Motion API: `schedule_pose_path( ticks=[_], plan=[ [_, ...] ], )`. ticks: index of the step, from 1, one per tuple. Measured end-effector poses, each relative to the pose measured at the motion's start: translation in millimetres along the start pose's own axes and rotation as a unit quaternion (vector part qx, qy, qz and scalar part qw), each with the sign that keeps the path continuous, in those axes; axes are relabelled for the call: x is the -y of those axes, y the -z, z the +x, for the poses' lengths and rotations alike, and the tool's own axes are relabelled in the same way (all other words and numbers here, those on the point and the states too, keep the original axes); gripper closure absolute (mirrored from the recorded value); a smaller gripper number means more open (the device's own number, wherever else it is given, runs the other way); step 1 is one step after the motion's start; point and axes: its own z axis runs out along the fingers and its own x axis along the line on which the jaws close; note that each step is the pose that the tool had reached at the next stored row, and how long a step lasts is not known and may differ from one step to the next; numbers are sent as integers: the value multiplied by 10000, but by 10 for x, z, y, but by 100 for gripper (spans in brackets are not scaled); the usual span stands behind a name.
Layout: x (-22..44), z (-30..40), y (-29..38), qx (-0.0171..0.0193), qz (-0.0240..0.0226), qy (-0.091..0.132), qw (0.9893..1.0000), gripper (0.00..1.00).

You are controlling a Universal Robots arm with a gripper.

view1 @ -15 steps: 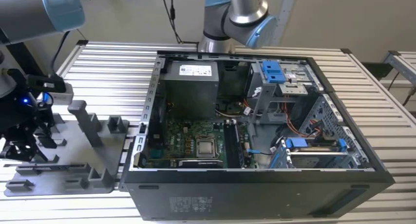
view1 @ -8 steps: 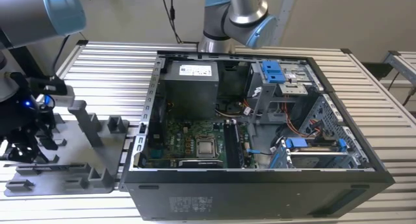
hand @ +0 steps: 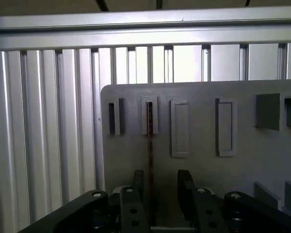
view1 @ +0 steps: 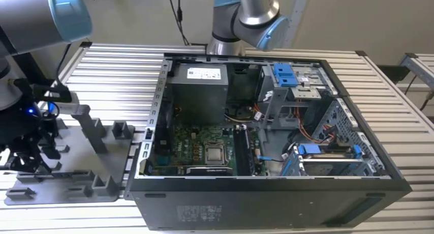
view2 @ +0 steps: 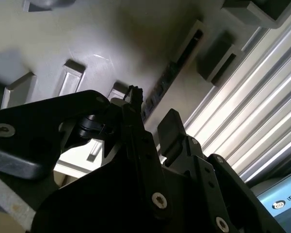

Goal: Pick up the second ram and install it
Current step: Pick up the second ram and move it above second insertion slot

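Evidently the second ram (hand: 149, 141) stands on edge in a narrow slot of the grey tray (hand: 199, 92). In the first wrist view it shows edge-on, as a thin dark line running along that slot. By its build I judge it light and stiff but delicate: a thin board that would lift with little force, yet could crack if bent. Its chips and contact edge should not be squeezed or scraped. The sensible hold looks to be a pinch across its thickness, on the flat faces near the upper edge and about mid-length, so it cannot swing. The pale label face may be a little slippery. The fingers (hand: 185, 187) are spread, one on either side of the stick over the tray, one nearer it than the other. Whether either touches it, I cannot tell. The tray lies on the slatted metal table (hand: 48, 121). Just beside the tray stands the open computer case (view1: 271, 203), with the green motherboard (view1: 196, 147) inside.
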Motion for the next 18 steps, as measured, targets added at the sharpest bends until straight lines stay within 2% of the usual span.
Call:
schedule_pose_path(
  ticks=[2, 9, 14, 18],
  plan=[
    [0, 0, -12, -19, -37, 38, 10000, 58],
    [-11, 50, -103, -19, -36, 146, 9999, 58],
    [-56, 54, -161, -3, 12, 262, 9997, 58],
    [-66, 52, -205, 0, 78, 417, 9991, 58]
  ],
)
